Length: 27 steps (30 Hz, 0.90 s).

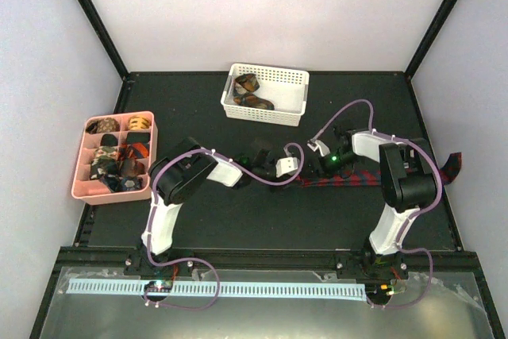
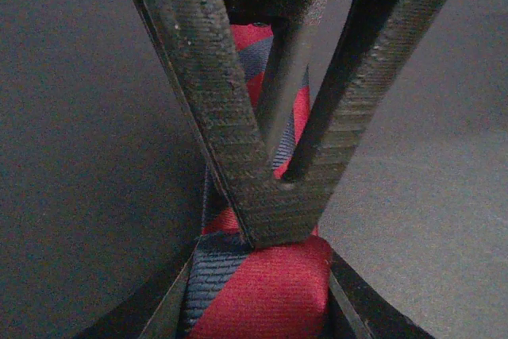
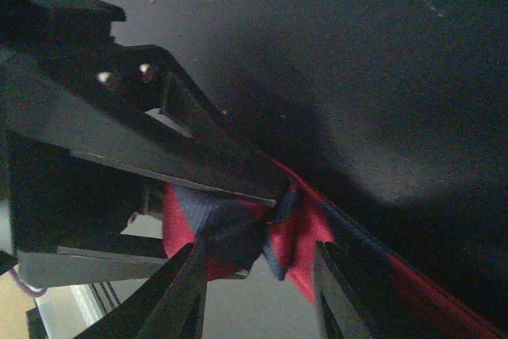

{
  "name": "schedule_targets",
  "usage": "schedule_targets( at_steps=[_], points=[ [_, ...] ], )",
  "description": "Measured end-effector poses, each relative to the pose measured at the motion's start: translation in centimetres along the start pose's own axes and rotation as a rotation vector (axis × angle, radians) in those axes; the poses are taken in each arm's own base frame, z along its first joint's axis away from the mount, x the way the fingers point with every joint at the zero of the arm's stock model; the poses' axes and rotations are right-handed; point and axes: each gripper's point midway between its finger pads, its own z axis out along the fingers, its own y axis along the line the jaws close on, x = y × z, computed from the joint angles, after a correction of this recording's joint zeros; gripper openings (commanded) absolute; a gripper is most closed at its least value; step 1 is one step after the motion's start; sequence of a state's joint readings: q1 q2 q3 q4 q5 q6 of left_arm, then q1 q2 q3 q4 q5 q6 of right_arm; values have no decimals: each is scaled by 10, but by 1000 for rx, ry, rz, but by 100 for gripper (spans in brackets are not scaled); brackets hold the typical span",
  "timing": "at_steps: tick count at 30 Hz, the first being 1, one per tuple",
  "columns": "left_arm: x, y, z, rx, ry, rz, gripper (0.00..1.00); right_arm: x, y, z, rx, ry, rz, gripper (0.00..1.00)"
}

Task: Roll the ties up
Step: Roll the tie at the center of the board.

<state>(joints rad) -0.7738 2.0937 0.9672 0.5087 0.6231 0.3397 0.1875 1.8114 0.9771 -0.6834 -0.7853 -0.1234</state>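
Observation:
A dark red-and-black plaid tie (image 1: 365, 176) lies flat across the right of the black table, and its far end reaches the right edge. My left gripper (image 1: 295, 166) is at the tie's left end. In the left wrist view its jaws (image 2: 262, 267) are shut on the folded red-and-navy end (image 2: 262, 295). My right gripper (image 1: 324, 156) meets it there, and one right finger (image 2: 270, 196) rests on the tie just past my left jaws. In the right wrist view the bunched tie end (image 3: 294, 236) sits between the right gripper's open tips (image 3: 258, 248).
A pink divided tray (image 1: 82, 190) at the left holds several coiled ties. A white basket (image 1: 294, 78) at the back holds brown patterned ties (image 1: 250, 91). Purple cables loop over both arms. Black frame posts stand at the back corners.

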Motion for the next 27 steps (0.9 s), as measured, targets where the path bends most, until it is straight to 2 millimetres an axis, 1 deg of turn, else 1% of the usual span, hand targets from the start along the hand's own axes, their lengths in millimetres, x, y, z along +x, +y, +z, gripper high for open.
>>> schedule_targets(
  at_steps=[5, 9, 16, 22, 23, 24, 27],
  points=[
    [0, 0, 1, 5, 12, 1, 34, -1, 8, 2, -16, 4, -8, 37],
    [0, 0, 1, 8, 18, 4, 34, -3, 11, 7, -13, 13, -12, 32],
    [1, 0, 1, 9, 22, 5, 34, -4, 10, 10, -17, 21, 12, 37],
    [1, 0, 1, 9, 22, 8, 34, -8, 17, 9, -54, 11, 41, 39],
    [0, 1, 1, 9, 21, 8, 34, -9, 18, 9, -56, 11, 44, 38],
    [0, 1, 1, 9, 21, 8, 35, -9, 18, 8, -56, 11, 45, 34],
    [0, 0, 1, 10, 23, 7, 34, -9, 17, 9, -53, 13, 59, 17]
  ],
)
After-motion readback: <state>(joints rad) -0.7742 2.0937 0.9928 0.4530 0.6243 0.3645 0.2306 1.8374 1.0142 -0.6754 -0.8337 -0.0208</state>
